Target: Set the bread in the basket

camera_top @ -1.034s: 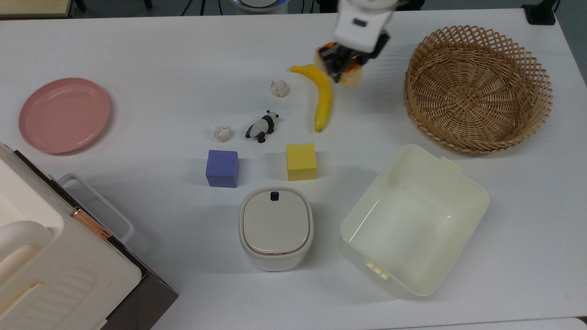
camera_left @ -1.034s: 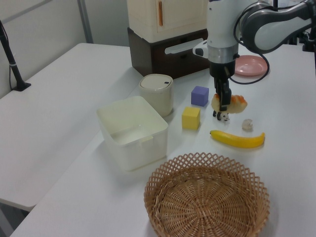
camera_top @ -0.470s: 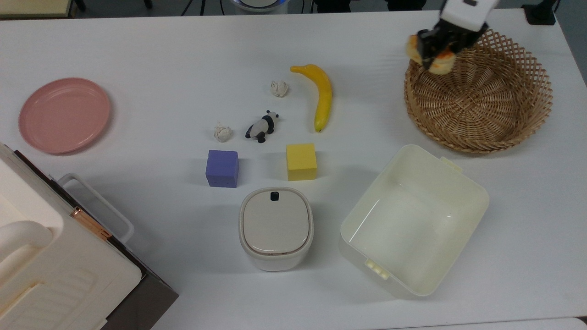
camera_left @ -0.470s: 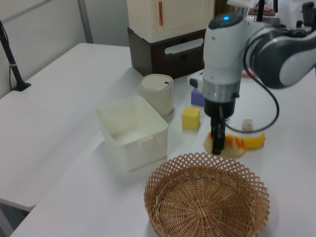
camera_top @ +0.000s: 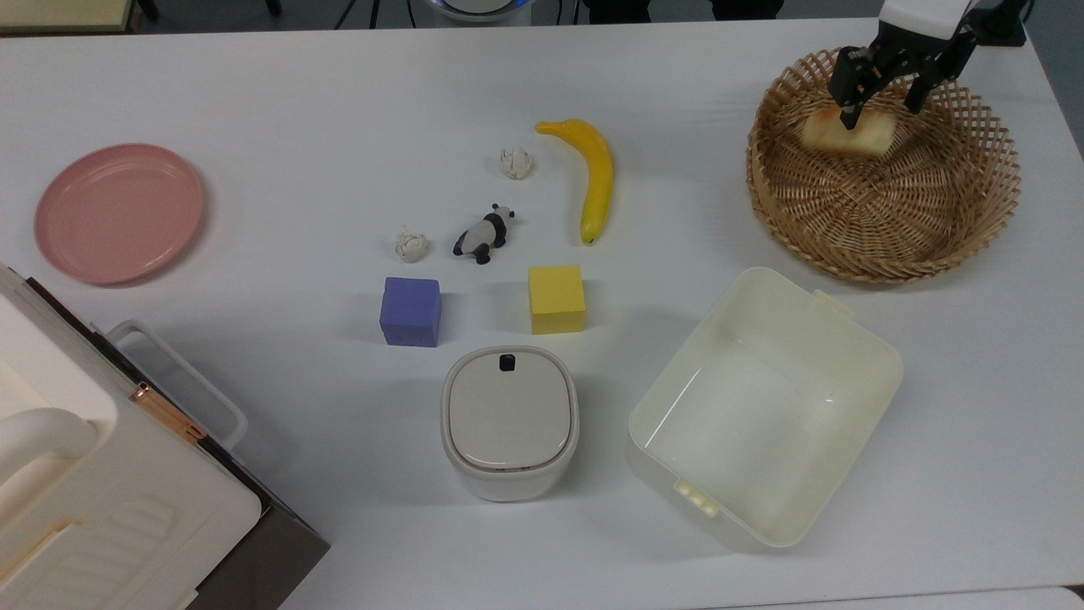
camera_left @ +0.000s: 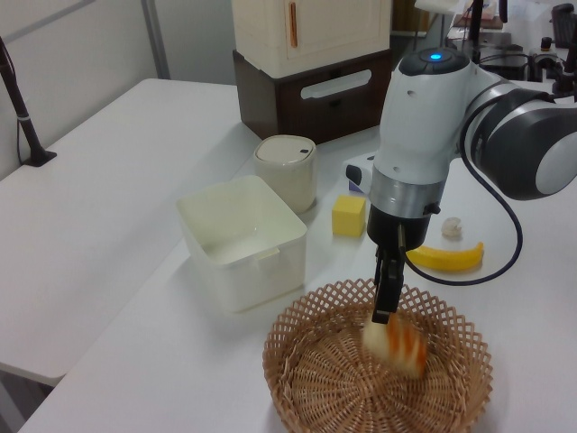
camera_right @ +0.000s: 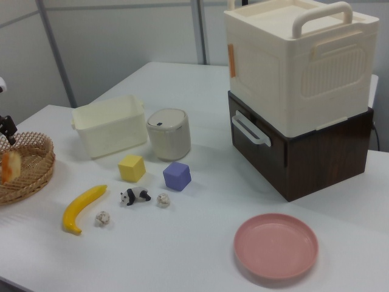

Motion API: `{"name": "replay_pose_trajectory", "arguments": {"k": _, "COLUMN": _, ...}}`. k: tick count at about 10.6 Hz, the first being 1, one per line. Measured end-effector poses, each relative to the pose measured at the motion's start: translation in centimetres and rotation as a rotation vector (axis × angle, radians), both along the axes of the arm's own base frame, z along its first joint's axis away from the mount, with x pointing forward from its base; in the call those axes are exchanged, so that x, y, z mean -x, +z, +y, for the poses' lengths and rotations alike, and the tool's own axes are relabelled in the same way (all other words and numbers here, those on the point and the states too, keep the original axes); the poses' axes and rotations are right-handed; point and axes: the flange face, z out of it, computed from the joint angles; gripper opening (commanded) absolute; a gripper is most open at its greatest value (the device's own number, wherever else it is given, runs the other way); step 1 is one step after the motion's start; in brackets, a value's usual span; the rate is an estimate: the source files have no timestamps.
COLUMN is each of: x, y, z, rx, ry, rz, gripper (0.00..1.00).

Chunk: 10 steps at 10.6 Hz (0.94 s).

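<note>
Orange-glazed lumpy bread [camera_top: 849,135] lies inside the woven tan wicker basket [camera_top: 881,246]; my gripper [camera_top: 882,102] stands spread wide above it.

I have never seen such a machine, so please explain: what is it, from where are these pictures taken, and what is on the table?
It is a robot arm ending in a gripper with two jaws. One camera looks down from above, two look from the sides. In the top view the jaws stand open above the bread, which lies inside the wicker basket. On the white table also lie a banana, a yellow cube, a purple cube, a toy panda, a pink plate, a cream tub and a lidded bin.
</note>
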Motion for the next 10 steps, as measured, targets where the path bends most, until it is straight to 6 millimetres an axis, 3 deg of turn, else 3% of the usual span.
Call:
{"name": "replay_pose_trajectory", "arguments": {"k": 4, "x": -0.8, "y": 0.3, "z": -0.7, "rx": 0.002, "ry": -0.014, "rz": -0.01, "gripper": 1.0}}
{"name": "replay_pose_trajectory", "arguments": {"k": 6, "x": -2.4, "y": 0.6, "z": -2.4, "rx": 0.007, "ry": -0.025, "rz": -0.02, "gripper": 1.0}}
{"name": "replay_pose_trajectory", "arguments": {"k": 8, "x": -5.1, "y": 1.1, "z": -6.4, "rx": 0.038, "ry": -0.023, "rz": -0.006, "gripper": 1.0}}
{"name": "replay_pose_trajectory", "arguments": {"k": 10, "x": -8.0, "y": 3.0, "z": -13.0, "rx": 0.09, "ry": -0.017, "rz": 0.042, "gripper": 1.0}}
